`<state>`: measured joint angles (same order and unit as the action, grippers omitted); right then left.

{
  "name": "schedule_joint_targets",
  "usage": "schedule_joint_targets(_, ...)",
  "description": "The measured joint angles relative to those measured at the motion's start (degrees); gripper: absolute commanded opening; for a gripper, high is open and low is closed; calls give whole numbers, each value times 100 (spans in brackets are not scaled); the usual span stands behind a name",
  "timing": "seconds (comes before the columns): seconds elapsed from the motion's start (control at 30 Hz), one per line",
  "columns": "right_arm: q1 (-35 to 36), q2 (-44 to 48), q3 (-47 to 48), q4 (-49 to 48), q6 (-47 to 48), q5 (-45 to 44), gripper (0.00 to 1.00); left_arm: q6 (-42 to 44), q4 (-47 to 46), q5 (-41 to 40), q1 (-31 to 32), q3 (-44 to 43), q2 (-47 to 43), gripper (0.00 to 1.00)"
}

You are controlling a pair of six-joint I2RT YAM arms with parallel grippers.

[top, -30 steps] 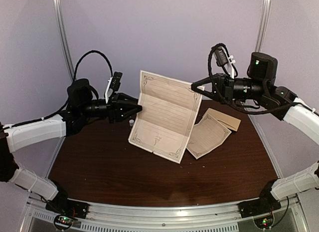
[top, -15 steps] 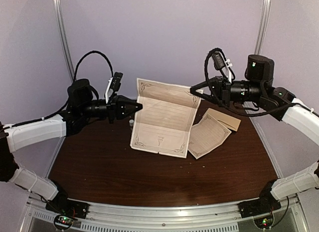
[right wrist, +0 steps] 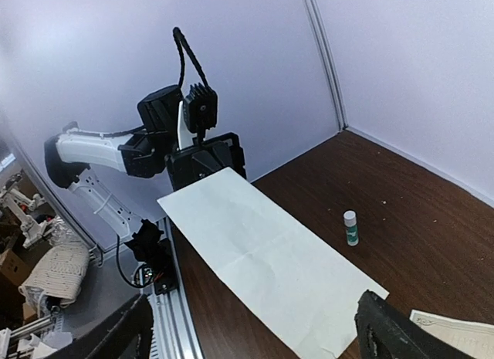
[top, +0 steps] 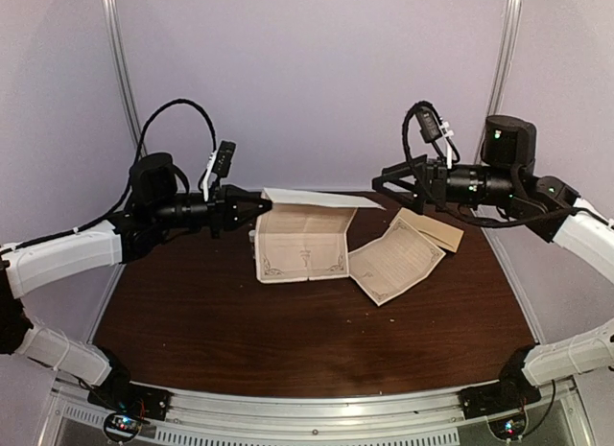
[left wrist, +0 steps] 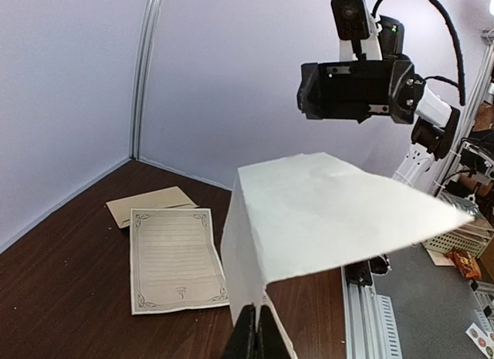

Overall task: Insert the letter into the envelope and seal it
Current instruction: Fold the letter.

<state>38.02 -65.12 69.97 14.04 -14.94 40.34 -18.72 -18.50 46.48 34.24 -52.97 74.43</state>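
Observation:
The letter [top: 302, 243], a cream sheet with a dark border, hangs above the table bent at its crease. Its upper half [right wrist: 262, 255] lies nearly level and its printed lower half hangs down. My left gripper [top: 259, 208] is shut on its left edge at the fold, where the closed jaws [left wrist: 255, 332] pinch the paper [left wrist: 324, 212]. My right gripper [top: 384, 185] stands wide open just off the letter's right corner and holds nothing. Its fingers [right wrist: 390, 328] frame the sheet from the side. The tan envelope [top: 439, 228] lies flat at the back right, also in the left wrist view [left wrist: 150, 204].
A second bordered sheet [top: 395, 259] lies flat on the brown table [top: 240, 340], partly over the envelope, and shows in the left wrist view [left wrist: 174, 259]. A small glue stick [right wrist: 351, 228] stands upright beyond the letter. Metal rails edge the table's near side.
My right gripper has opened and let go of the letter's top right corner. The sheet's upper half has dropped level and the sheet now hangs from my left gripper, which has shut on it.

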Motion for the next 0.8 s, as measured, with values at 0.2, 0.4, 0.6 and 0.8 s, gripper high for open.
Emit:
schedule_joint_targets(0.2,0,321,295,538,44,-520,100,332,393,-190,0,-17,0,0)
schedule_joint_targets(0.4,31,107,378,754,269,-660,100,664,678,-35,4,-98,31,0)
schedule_joint_targets(0.6,605,-455,409,1099,560,-728,89,1051,1075,328,286,-417,210,0)
schedule_joint_targets(0.8,1025,-1097,968,1891,940,-678,71,1491,1727,844,678,-815,549,0)
